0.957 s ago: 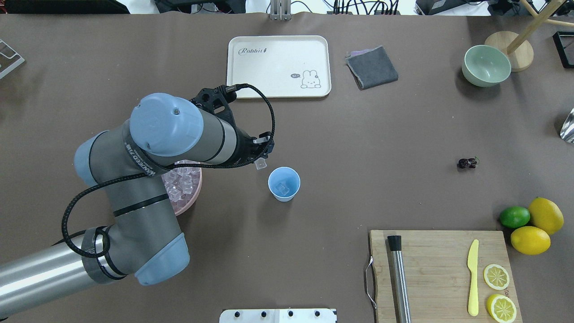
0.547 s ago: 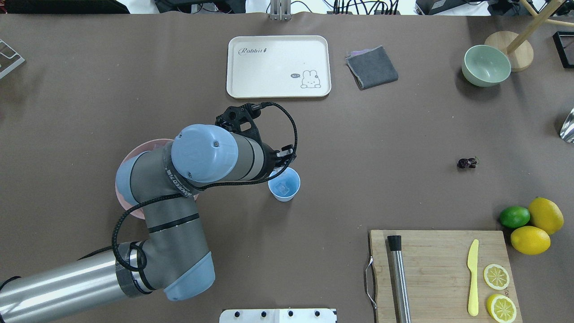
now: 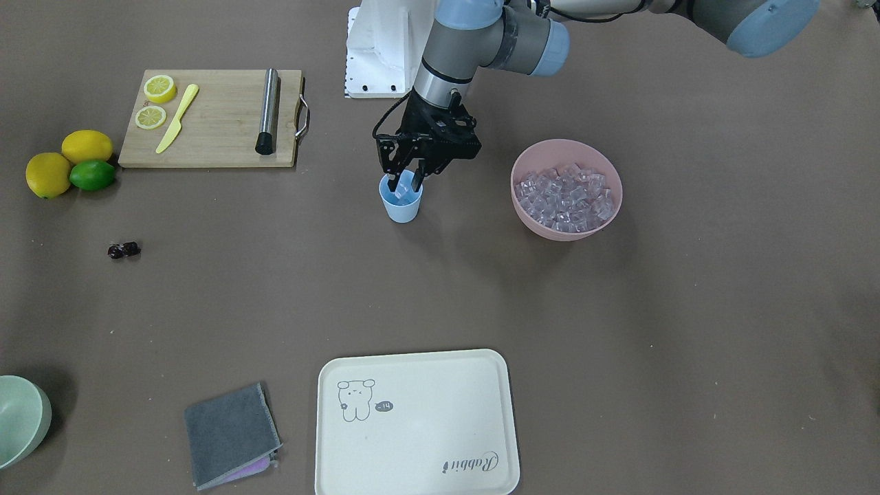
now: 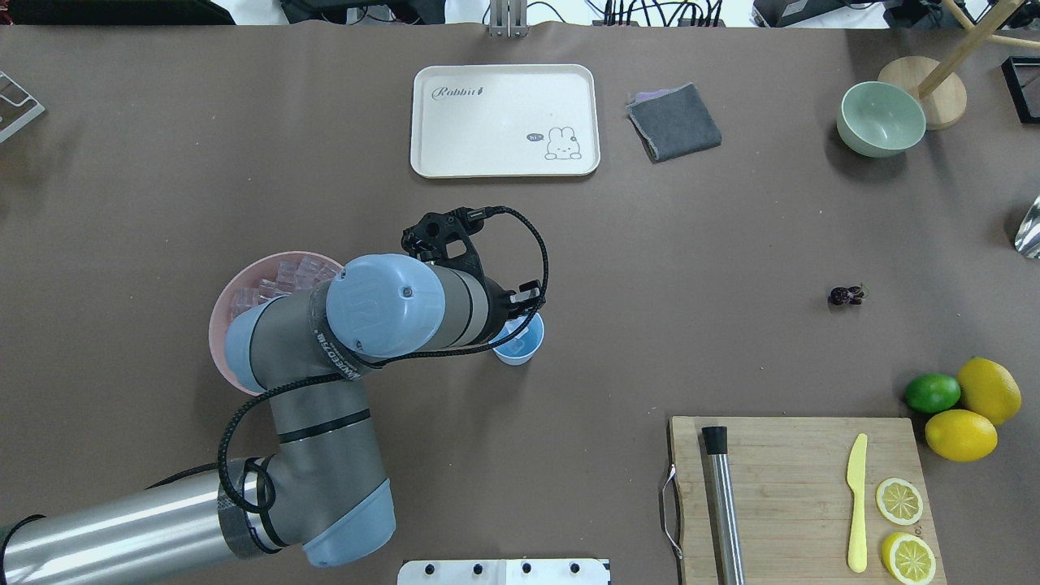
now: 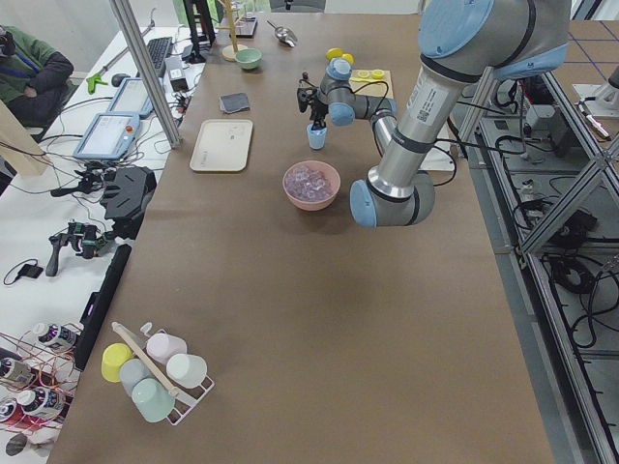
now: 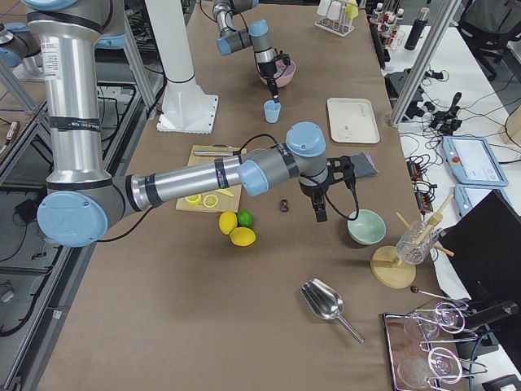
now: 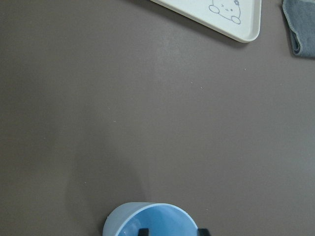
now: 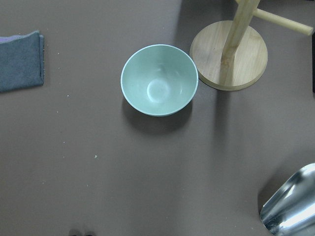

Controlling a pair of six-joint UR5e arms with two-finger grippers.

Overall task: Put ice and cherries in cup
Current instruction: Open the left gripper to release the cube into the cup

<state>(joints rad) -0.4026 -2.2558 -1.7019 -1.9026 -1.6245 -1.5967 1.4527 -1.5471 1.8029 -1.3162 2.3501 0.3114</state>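
The light-blue cup stands mid-table; it also shows in the overhead view and at the bottom of the left wrist view. My left gripper hangs straight over it with its fingertips inside the rim, opening to release one clear ice cube. The rest of the ice fills the pink bowl beside the cup. The dark cherries lie on the bare table far from the cup. My right gripper hovers just past the cherries; I cannot tell whether it is open or shut.
A cream tray and a grey cloth lie at the far side. A pale green bowl, a wooden stand and a metal scoop are at the right end. A cutting board, two lemons and a lime lie near the front right.
My left arm has swung right from the pink bowl, carrying the ice cube from beside the cup to over its mouth. The pink bowl is now partly uncovered.
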